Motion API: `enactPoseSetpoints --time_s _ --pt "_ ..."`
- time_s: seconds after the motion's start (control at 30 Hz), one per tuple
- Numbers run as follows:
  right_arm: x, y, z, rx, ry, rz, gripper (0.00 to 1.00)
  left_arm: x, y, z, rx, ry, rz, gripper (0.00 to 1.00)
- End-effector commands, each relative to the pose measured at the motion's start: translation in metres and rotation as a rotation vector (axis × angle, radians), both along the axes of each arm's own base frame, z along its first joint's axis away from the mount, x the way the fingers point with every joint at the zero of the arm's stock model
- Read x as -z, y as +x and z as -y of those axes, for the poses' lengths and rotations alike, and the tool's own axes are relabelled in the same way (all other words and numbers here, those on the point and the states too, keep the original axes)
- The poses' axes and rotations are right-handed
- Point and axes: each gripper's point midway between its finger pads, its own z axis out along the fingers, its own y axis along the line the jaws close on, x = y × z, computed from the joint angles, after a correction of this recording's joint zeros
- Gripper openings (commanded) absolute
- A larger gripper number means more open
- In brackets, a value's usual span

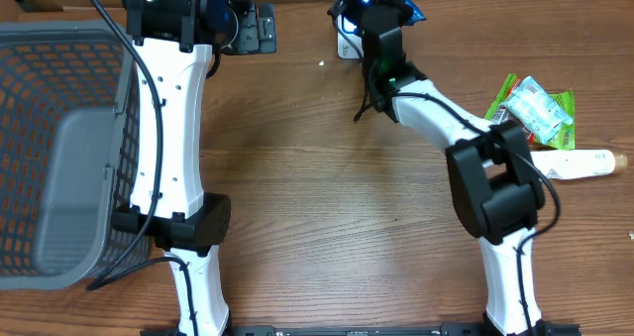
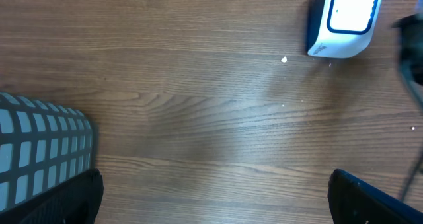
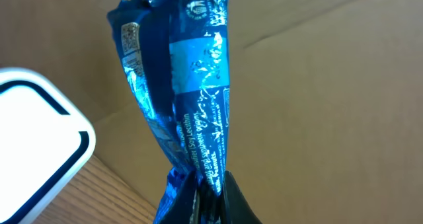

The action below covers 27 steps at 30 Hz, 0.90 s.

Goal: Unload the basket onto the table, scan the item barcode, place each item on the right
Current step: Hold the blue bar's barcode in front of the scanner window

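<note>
as the grey basket point(image 1: 59, 128) sits at the far left of the desk point(image 1: 317, 207), it is judged to be the place for goods once they are scanned. the left arm reaches along its right side toward the far edge. the left fingers point(image 2: 63, 201) are spread wide with only bare wood between them, so this arm appears to be idle and out of the way.

right of centre, at the far edge, the white scanner point(image 1: 347, 44) stands with its window facing up and outward. just beside it, on its right, is the task's item, a blue foil packet point(image 3: 192, 85). it is off the desk and upright, and not touching the scanner. the right fingers point(image 3: 231, 201) are pressed together on its lower crimped end, which leaves the printed faces free to show to the window. a small printed patch near its upper left edge may be a code, but it is too small to confirm.

further right, green packets point(image 1: 535, 108) and a white tube point(image 1: 584, 163) lie on the desk, well apart from the scanner. they are judged to be awaiting their turn.
</note>
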Motion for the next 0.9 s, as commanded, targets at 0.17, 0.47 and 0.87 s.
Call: enactPoseSetpoints --time_s 0.17,0.47,0.87 --pt "0.032 0.010 0.001 0.007 -0.182 -0.007 0.04 0.001 0.002 -0.006 -0.016 0.011 0.001 1.00" --pt "0.054 0.018 0.008 -0.020 -0.181 -0.026 0.04 0.001 0.002 -0.006 -0.016 0.011 0.001 1.00" --pt "0.054 0.022 0.007 -0.056 -0.168 -0.002 0.04 0.001 0.002 -0.006 -0.016 0.011 0.001 1.00"
